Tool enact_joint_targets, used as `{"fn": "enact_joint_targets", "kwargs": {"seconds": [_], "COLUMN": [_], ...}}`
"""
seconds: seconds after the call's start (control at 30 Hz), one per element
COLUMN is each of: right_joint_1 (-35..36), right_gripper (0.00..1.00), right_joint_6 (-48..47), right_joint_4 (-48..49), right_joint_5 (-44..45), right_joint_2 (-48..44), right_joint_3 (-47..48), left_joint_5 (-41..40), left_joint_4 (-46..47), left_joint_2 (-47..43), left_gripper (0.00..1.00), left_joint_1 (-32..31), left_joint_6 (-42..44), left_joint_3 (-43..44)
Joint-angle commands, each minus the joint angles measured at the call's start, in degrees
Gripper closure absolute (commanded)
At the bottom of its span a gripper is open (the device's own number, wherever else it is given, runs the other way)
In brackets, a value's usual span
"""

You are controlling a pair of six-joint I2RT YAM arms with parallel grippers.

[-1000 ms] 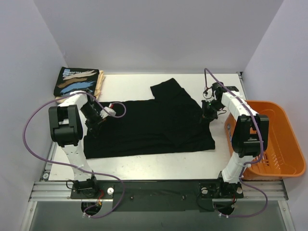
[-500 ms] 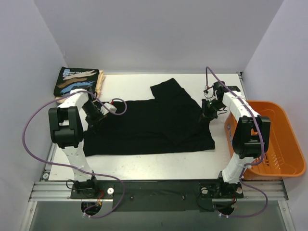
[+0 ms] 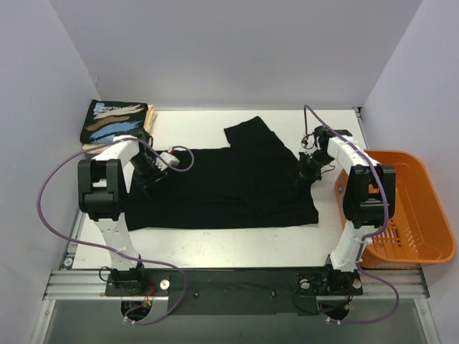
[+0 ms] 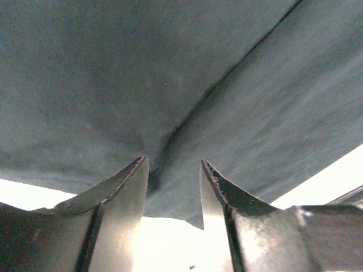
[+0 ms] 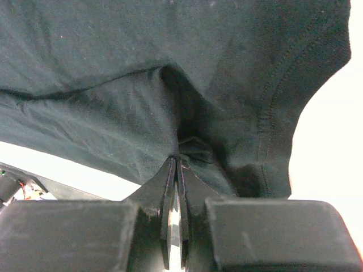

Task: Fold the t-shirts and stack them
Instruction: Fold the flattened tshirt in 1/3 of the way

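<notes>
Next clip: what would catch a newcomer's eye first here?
The plain black t-shirt lies spread across the middle of the table, with one sleeve sticking out at the far side. The right gripper is shut on its right edge, while the left gripper straddles a fold at its left edge, fingers apart. An orange basket sits at the far right.

We see the plain black t-shirt (image 3: 222,188) as soft, matt knitted cloth with stitched hems, the orange basket (image 3: 419,215) as glossy slotted plastic, and the table (image 3: 193,127) as smooth matt white.
</notes>
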Motion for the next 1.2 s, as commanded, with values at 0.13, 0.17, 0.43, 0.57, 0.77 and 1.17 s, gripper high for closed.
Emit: {"fn": "enact_joint_targets", "kwargs": {"seconds": [0.13, 0.17, 0.43, 0.57, 0.77, 1.17], "right_joint_1": [-0.48, -0.66, -1.01, -1.01, -1.1, -1.62], "right_gripper": [1.0, 1.0, 1.0, 1.0, 1.0, 1.0], "right_joint_6": [1.9, 1.82, 0.42, 0.24, 0.32, 0.24], "right_joint_4": [-1.79, -1.53, -1.18, -1.18, -0.65, -0.56], "right_joint_5": [-0.13, -0.04, -2.59, -2.59, -2.94, -3.55], "right_joint_2": [2.44, 2.88, 5.96, 5.44, 4.47, 3.24], "right_joint_3": [1.45, 1.71, 3.83, 2.95, 1.8, 2.07], "left_joint_5": [14.75, 16.58, 32.67, 35.85, 37.09, 29.61], "left_joint_4": [5.45, 5.37, 8.7, 15.46, 20.47, 16.0], "left_joint_2": [-8.38, -8.03, -1.89, 2.25, 6.91, 10.43], "left_gripper": [0.45, 0.45, 0.49, 0.53, 0.55, 0.55], "left_joint_1": [-14.43, -18.8, -40.79, -46.52, -50.21, -50.74], "left_joint_6": [-2.95, -2.78, 5.64, 9.6, 12.52, 21.4], "left_joint_3": [10.98, 11.69, 15.82, 16.88, 16.53, 14.34]}}
